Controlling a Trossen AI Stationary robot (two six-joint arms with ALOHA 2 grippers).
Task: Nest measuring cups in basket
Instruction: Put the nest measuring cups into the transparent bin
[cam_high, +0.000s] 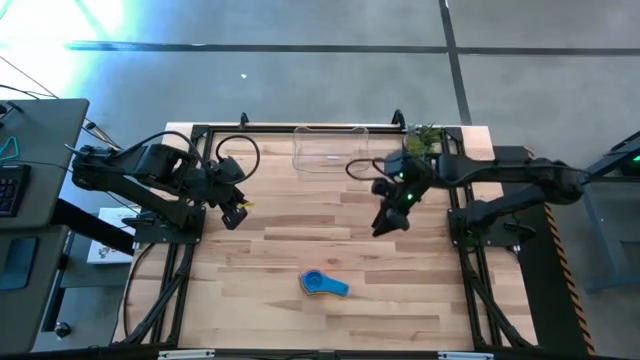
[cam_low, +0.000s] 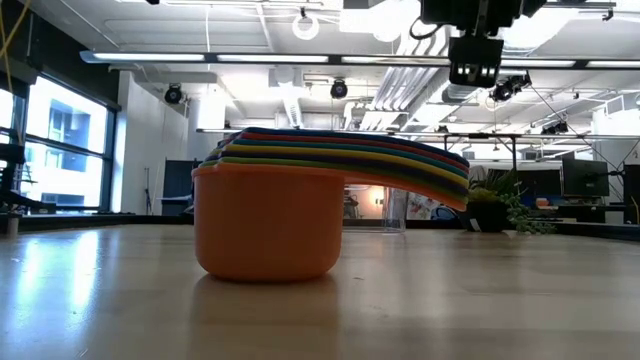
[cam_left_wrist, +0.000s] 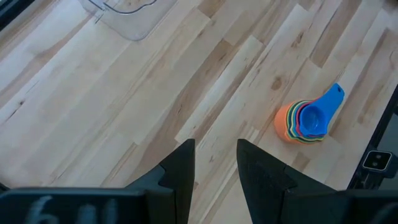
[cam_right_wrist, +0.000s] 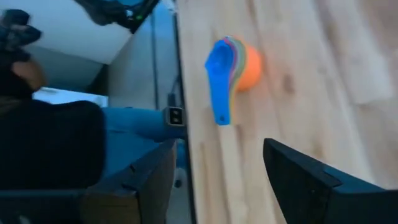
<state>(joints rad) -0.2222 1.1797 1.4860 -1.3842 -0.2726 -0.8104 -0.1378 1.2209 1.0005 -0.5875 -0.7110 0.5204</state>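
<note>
Measuring cups (cam_high: 323, 284): one nested stack, blue on top, orange at the bottom, on the bench (cam_high: 280, 240) toward 6 o'clock, outside the basket.
Basket (cam_high: 330, 150): clear, at 12 o'clock by the far edge.
My left jaws (cam_high: 238, 212): at 9 o'clock, parted slightly, holding nothing.
My right jaws (cam_high: 385, 224): at 3 o'clock, about half open, holding nothing.
Plant (cam_high: 427, 138): at 1 o'clock.
</note>
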